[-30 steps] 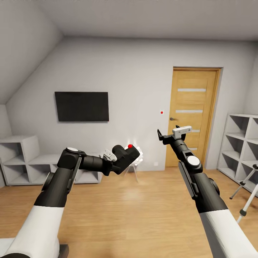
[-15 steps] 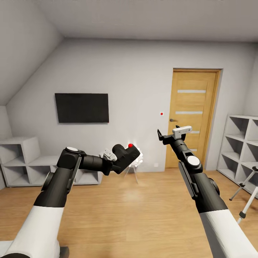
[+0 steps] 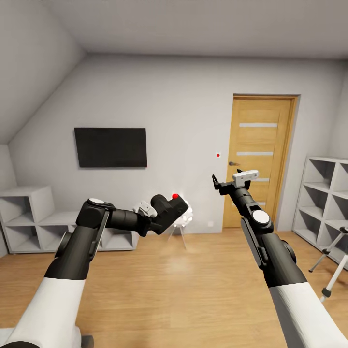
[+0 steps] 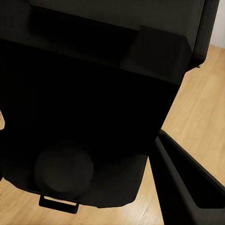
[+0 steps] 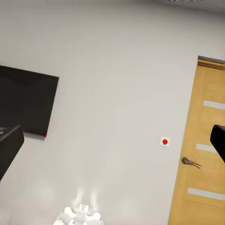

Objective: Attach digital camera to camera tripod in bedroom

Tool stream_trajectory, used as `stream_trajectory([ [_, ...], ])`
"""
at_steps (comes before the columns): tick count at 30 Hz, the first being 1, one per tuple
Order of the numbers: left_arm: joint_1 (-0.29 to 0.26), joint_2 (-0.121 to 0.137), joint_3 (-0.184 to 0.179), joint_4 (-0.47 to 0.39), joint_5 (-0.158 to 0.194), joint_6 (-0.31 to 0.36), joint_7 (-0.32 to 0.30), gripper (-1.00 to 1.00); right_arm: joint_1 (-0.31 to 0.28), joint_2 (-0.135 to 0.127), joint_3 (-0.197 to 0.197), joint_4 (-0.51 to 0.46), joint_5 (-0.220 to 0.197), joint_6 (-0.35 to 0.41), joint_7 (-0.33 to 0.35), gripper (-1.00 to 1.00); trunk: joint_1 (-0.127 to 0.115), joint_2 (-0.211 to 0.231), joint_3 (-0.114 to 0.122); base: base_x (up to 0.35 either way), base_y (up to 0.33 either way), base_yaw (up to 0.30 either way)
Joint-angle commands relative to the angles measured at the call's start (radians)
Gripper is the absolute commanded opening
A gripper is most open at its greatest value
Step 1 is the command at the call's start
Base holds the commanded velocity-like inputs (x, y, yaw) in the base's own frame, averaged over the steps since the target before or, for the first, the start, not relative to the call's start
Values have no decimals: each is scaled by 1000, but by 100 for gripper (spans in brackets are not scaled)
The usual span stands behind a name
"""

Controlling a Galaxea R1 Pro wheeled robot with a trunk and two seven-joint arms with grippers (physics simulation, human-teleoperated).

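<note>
- Left gripper is closed around the camera, carried mid-air.
- Right gripper: fingers spread, empty.
- Tripod stands on the floor by the right shelves.
- Camera is likely rigid, light and fragile; grip the body, not the lens.

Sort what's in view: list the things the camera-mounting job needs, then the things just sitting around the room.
Job:
- digital camera, held in the left end effector
- camera tripod, at the right edge on the floor

Just around:
- wall TV
- oak door
- white cube shelves
- small white lamp
</note>
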Motion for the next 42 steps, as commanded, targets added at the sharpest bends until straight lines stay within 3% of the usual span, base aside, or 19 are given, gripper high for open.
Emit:
stream_trajectory([
  [1,-1,1,1,-1,-10,10,-13,-100,-1,-1,0,-2,8,6,2,100,-4,6,2,0,0,0],
  [16,-1,51,3,-32,-10,11,-14,-100,-1,-2,0,-1,8,6,1,100,-61,111,49,0,0,0],
  [42,-1,51,1,-33,-10,11,-14,-100,-1,-2,-1,45,8,3,-1,100,-161,293,130,0,0,0],
])
